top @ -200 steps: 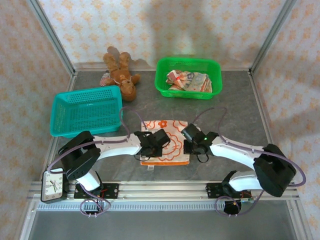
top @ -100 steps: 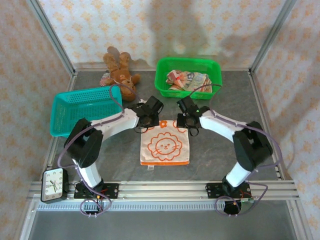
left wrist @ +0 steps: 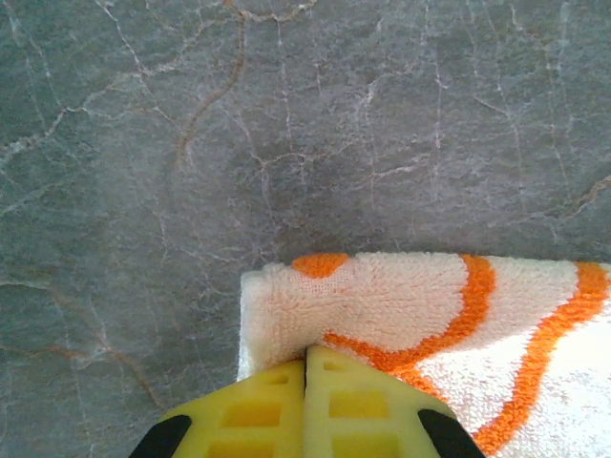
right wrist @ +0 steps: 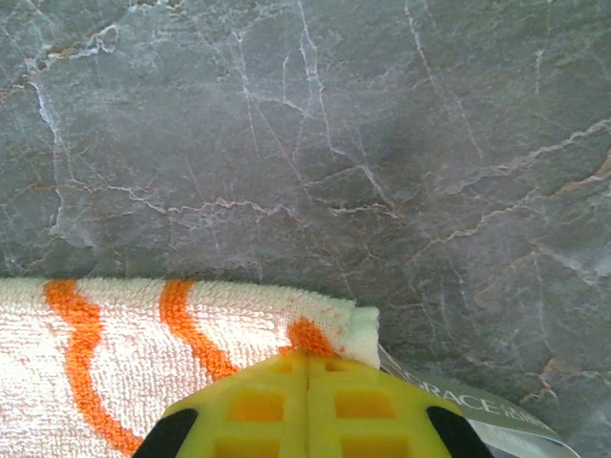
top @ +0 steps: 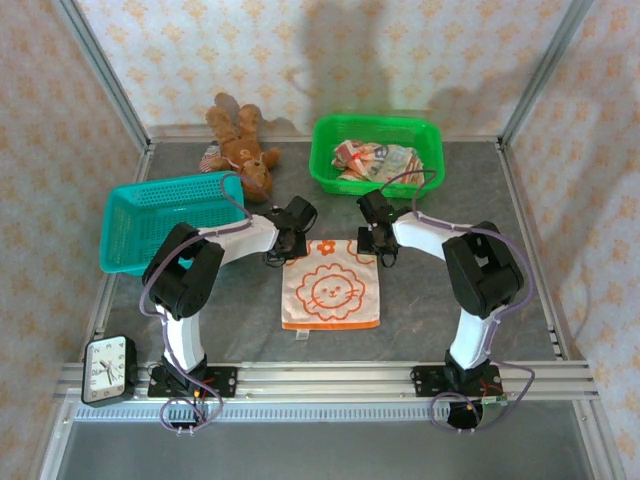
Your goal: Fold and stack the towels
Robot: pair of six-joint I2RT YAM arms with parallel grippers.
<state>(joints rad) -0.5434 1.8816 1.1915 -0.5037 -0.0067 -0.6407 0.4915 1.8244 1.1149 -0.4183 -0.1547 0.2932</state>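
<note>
- A cream-white terry towel with an orange lion face (top: 330, 290) lies flat and open on the grey stone-patterned counter (top: 430, 290), in the middle of the overhead frame.
- A second ago both arms lay low across this towel. Orange flower prints along its upper edge showed then, and the lion was partly to be seen.
- Since then the arms have swung toward the upper part of the frame, and the cloth is still spread to its full square.
- The left hand (top: 288, 232) sits at the towel's upper-left corner. In its wrist view the yellow fingers (left wrist: 258, 410) are clenched together, with the terry corner running under their tips.
- The right hand (top: 374, 238) is at the upper-right corner, likewise clenched but not gripping the cloth. A grey-green care label (right wrist: 458, 405) pokes out beside it.
- Judging from this, the spreading step is done and the fold itself has not begun. The upper edge looks ready to be carried over toward the lower edge.
- More crumpled printed towels (top: 380, 160) wait in the green plastic basket (top: 325, 165) at upper centre, so most of the task remains.
- The teal plastic basket (top: 115, 230) at the left holds nothing visible.
</note>
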